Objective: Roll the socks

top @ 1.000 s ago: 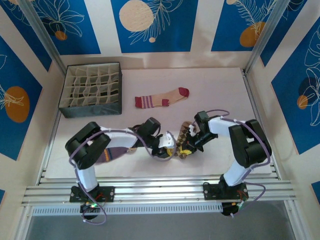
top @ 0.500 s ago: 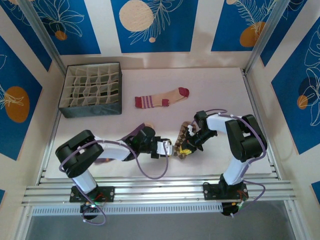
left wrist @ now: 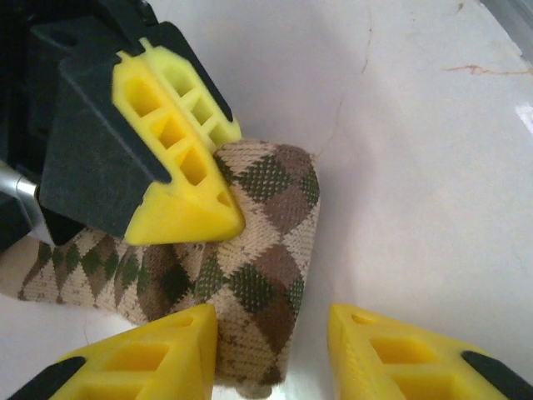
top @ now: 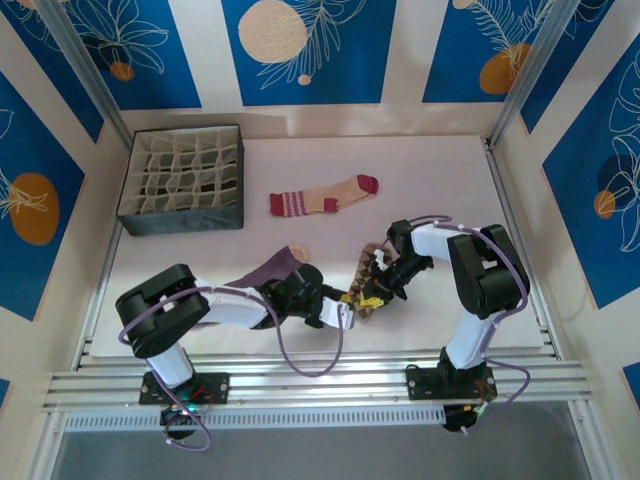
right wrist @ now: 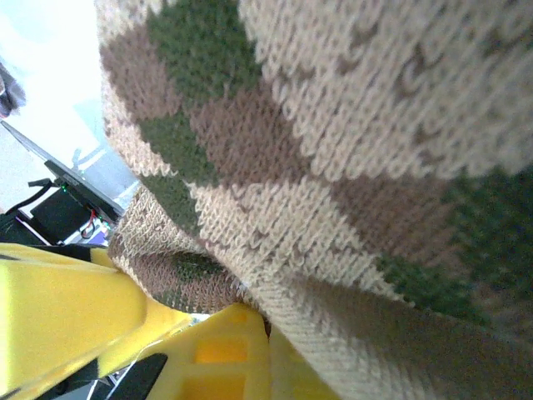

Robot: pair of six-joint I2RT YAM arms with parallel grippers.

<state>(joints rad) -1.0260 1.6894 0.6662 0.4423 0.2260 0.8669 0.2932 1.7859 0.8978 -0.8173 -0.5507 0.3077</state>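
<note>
Brown-tan argyle sock (top: 367, 270) lies near the bench's (top: 450, 180) front edge in the overhead view, between left tool (top: 345, 302) and right tool (top: 378, 290); the left wrist view shows the right tool pinched shut on its fold, the left tool half-open around its end; the right wrist view shows knit against yellow fingers (right wrist: 75, 308).
</note>
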